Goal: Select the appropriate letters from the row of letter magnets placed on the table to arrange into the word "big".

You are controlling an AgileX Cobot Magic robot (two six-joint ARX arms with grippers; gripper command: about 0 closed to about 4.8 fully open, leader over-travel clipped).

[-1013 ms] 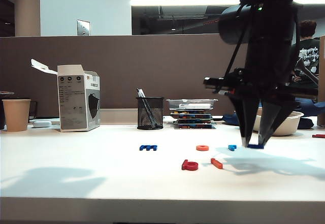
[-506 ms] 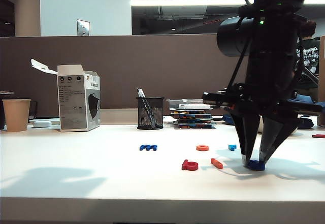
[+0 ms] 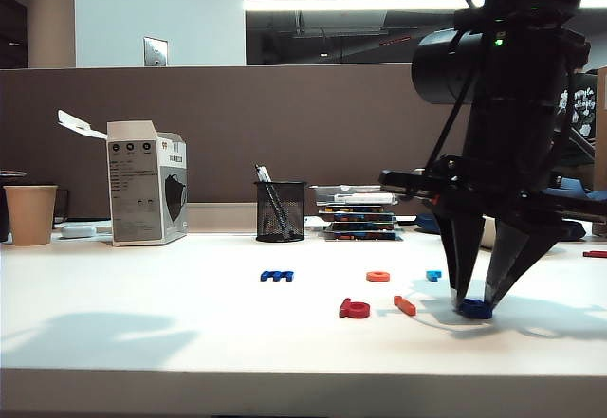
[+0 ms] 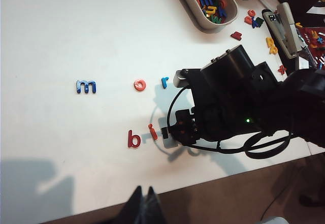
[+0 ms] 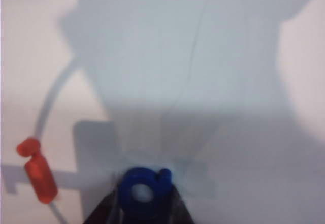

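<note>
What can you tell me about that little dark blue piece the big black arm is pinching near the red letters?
The dark blue letter is a small, flat, plastic-looking magnet with a round loop and a short nub. The right end effector grips it between two dark fingers, at or just above the white table, near the front edge. It sits just beyond the orange-red bar, apart from it, with the red looped letter further along.

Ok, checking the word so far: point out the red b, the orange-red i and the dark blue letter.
red b point(image 4: 133, 139), left wrist view, its loop.
orange-red i point(image 4: 152, 131), left wrist view, its bar.
dark blue letter point(image 5: 140, 192), right wrist view, its ring.
</note>
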